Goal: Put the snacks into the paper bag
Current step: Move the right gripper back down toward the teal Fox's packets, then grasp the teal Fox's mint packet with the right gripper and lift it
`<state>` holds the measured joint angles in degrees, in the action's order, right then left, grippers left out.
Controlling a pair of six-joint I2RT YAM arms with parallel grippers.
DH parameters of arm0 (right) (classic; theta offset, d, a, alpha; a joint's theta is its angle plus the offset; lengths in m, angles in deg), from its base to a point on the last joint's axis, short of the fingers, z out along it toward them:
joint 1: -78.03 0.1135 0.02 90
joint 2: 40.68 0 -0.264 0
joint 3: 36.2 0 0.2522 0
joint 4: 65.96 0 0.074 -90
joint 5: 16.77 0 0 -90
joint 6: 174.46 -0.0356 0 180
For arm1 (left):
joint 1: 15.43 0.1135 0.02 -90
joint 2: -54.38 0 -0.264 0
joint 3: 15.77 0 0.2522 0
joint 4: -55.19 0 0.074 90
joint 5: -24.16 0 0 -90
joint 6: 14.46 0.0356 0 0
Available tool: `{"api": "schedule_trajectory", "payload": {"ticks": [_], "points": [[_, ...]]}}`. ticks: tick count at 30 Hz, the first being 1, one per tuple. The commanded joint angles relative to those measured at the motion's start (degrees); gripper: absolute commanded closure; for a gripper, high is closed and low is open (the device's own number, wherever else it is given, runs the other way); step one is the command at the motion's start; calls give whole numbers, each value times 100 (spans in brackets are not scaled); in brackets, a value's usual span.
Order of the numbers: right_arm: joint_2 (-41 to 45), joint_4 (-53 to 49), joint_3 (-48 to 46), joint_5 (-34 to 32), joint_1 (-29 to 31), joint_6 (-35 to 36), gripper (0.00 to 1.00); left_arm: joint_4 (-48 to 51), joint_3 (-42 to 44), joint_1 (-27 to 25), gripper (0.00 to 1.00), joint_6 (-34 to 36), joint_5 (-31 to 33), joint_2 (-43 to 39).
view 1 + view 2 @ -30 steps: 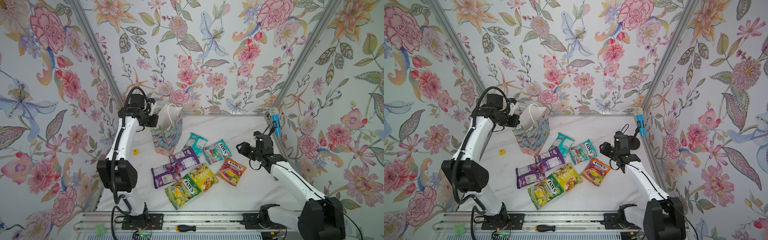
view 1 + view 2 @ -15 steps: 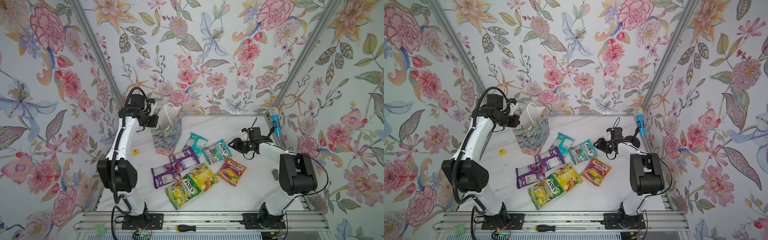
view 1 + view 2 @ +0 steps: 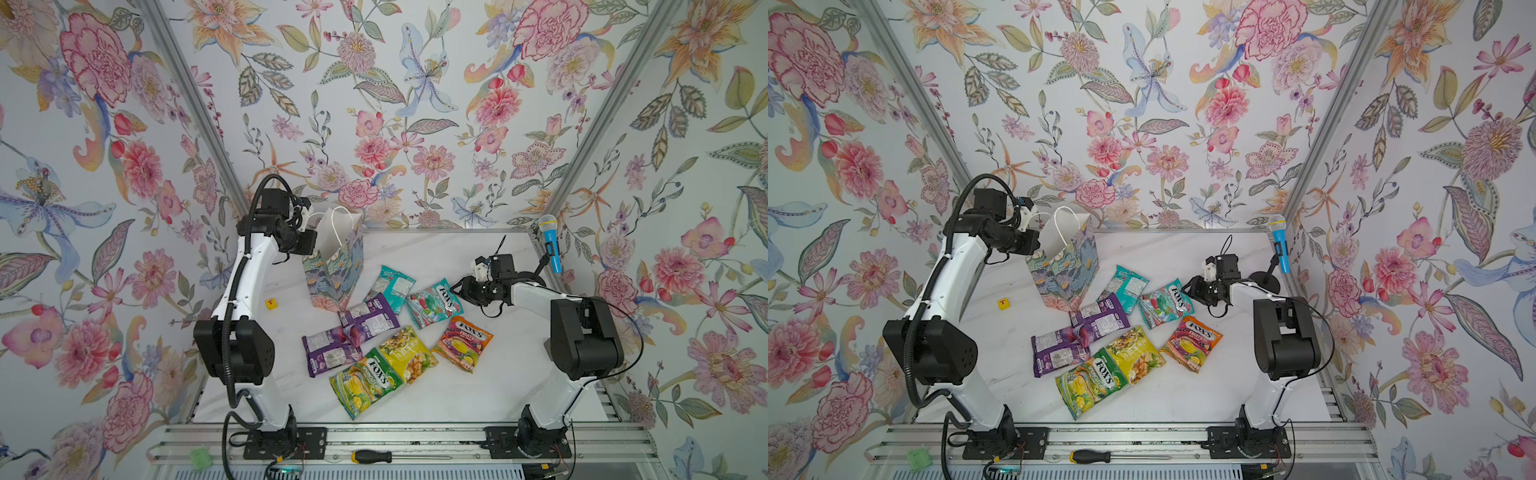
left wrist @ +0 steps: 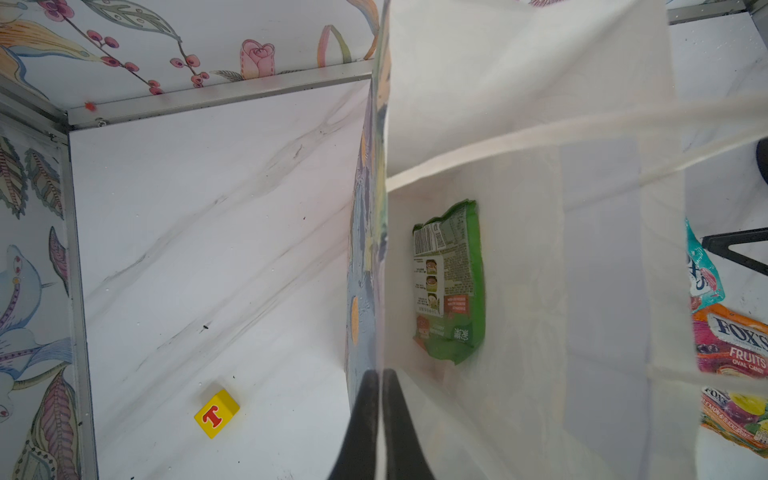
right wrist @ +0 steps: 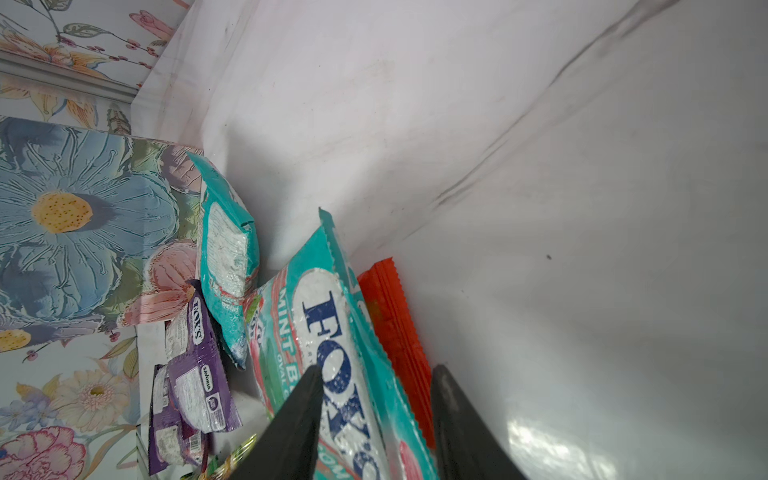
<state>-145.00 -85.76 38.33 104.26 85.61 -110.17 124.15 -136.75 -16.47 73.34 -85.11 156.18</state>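
1. White marble counter, floral walls.
2. Left gripper pinches shut on the wall of the painted blue-green paper bag, near the back-left corner; green plastic pouch inside.
3. Right gripper, jaws apart, straddles a glossy teal FOX'S mint pouch mid-counter.

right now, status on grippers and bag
left gripper shut on paper bag rim. right gripper open over teal mint pouch. green pouch inside bag. orange-red packet alongside.

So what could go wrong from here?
The right jaws, open, appear to straddle the teal mint pouch and the orange-red packet beside it; closing could catch both or slip off. The paper bag leans, pinched only at one wall by the left jaws; a pouch dropped in might tip or tear it.
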Motion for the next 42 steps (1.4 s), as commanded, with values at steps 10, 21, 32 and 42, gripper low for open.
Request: {"api": "schedule_trajectory", "payload": {"ticks": [10, 21, 32, 42], "points": [[-157, 191, 148, 105, 112, -83, 88, 12, 87, 28, 100, 16, 8, -3], [929, 98, 377, 171, 522, -470, 100, 17, 96, 34, 100, 18, 19, -20], [1867, 388, 1232, -489, 1735, -1190, 100, 3, 127, 34, 100, 22, -21, -53], [1058, 522, 3049, -1080, 2313, -1068, 100, -22, 149, 34, 100, 0, -130, -64]]}}
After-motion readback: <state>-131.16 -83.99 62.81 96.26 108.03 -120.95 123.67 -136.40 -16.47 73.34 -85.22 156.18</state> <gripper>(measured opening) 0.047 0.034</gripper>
